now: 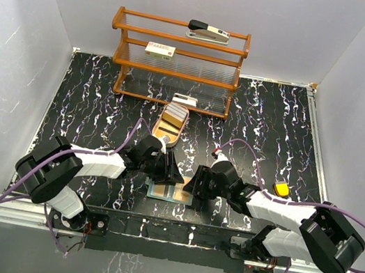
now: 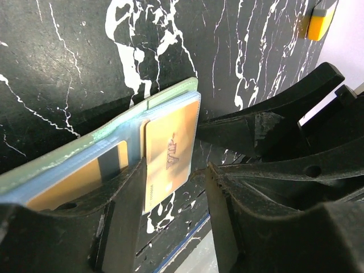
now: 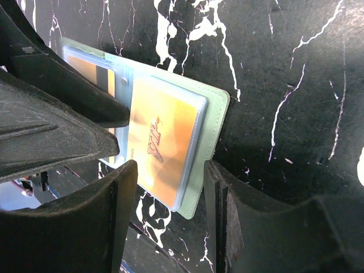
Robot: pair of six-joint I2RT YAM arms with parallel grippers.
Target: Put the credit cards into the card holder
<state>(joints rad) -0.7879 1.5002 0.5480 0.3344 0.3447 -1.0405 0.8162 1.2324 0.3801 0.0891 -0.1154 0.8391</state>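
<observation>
The sage-green card holder point(image 1: 165, 191) lies open on the black marble table between both grippers. A gold-orange credit card point(image 2: 169, 159) marked VIP sits in its clear right pocket point(image 3: 162, 145). A second gold card point(image 2: 85, 177) with a dark stripe fills the left pocket. My left gripper point(image 2: 173, 190) is open, the VIP card's near end lying between its fingers, close to the left finger point(image 2: 122, 219). My right gripper point(image 3: 169, 190) is open, straddling the holder's point(image 3: 211, 133) near corner without touching it. The two grippers face each other, tips almost meeting over the holder.
A tan oval tray point(image 1: 158, 131) with more cards point(image 1: 174, 115) lies behind the holder. A wooden shelf point(image 1: 179, 55) at the back carries a stapler point(image 1: 208, 31) and white boxes. A yellow block point(image 1: 281, 189) sits behind the right arm. The table's front edge runs just below the holder.
</observation>
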